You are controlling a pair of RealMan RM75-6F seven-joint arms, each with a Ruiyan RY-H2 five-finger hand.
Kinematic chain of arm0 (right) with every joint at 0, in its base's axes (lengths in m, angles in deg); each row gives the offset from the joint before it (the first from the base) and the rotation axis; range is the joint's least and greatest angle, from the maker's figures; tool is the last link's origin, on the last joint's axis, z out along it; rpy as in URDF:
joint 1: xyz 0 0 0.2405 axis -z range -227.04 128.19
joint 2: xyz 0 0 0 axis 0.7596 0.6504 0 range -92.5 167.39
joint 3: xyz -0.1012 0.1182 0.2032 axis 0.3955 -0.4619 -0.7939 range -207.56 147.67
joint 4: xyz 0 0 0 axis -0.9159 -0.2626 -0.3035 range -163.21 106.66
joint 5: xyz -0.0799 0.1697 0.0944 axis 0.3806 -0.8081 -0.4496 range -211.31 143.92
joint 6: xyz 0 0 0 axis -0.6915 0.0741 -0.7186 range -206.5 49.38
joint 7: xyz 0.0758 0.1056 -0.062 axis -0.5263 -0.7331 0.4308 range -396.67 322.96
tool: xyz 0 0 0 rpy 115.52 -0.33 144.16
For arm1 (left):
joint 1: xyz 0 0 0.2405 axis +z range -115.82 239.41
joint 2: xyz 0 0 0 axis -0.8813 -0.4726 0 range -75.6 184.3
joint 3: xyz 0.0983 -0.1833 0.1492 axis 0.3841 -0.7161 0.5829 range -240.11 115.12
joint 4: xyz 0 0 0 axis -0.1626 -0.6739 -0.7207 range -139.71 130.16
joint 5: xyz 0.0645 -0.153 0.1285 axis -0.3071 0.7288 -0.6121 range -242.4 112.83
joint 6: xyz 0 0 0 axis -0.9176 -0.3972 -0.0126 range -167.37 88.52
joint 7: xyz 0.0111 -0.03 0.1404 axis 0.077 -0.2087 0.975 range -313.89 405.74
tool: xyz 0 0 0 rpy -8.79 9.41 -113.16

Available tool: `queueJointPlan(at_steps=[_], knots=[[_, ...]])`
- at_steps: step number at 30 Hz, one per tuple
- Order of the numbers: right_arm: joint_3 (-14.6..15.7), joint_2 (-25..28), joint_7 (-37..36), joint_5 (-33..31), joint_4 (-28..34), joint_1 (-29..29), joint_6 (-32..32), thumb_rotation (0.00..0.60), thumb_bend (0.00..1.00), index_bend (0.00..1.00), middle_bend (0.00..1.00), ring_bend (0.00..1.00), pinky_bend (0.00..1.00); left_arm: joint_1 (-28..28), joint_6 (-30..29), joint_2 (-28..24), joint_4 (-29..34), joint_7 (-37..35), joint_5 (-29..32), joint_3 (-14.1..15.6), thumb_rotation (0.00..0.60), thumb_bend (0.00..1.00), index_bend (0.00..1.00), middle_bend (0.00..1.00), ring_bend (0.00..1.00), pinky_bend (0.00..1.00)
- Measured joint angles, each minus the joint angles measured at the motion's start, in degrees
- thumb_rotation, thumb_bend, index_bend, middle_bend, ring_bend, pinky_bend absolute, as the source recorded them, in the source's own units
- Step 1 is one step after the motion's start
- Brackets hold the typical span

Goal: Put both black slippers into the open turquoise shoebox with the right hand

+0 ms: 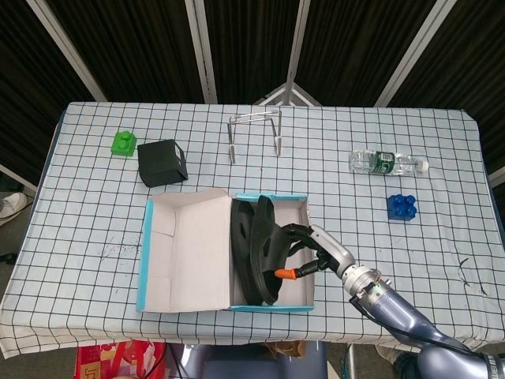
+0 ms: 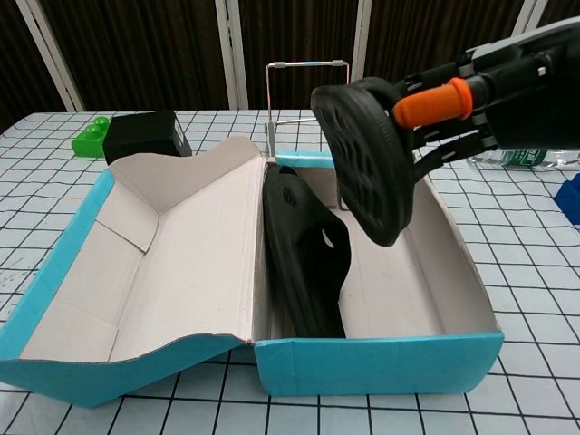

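right hand (image 2: 494,91) holding the second slipper (image 2: 367,159) on edge over the turquoise shoebox (image 2: 381,362).
fingers (image 1: 304,234) wrap its far side, orange-tipped thumb (image 2: 435,98) apparently pressing the sole; first slipper (image 2: 304,258) lies inside, along the box's left wall.

Two black slippers here: one slipper (image 1: 242,251) lying in the turquoise shoebox (image 1: 145,260), the other slipper (image 1: 267,246) up on edge above it. One black box (image 1: 162,163). Two toy bricks, one green brick (image 1: 122,143), one blue brick (image 1: 402,207). One water bottle (image 1: 387,163), one wire rack (image 1: 255,133).
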Motion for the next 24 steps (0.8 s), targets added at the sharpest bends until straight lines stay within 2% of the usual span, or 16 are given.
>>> queueJointPlan(at_steps=[14,24], knots=[[5.6,-4.5,4.7,-5.8,-3.4,-5.4,-3.6,0.6,0.8,0.64,0.42,0.34,0.32,0.0,0.3,-0.2,0.1,-0.3,0.2,0.0,0.6,0.64,0.24,0.05,0.03,0.1],[8.4,-7.9,6.7,-5.1,-7.1,-6.6,-4.3,0.6,0.81,0.64,0.41,0.34,0.32,-0.1,0.6,-0.3,0.3,-0.3,0.1,0.2,0.6,0.64,0.24,0.05,0.03,0.1]])
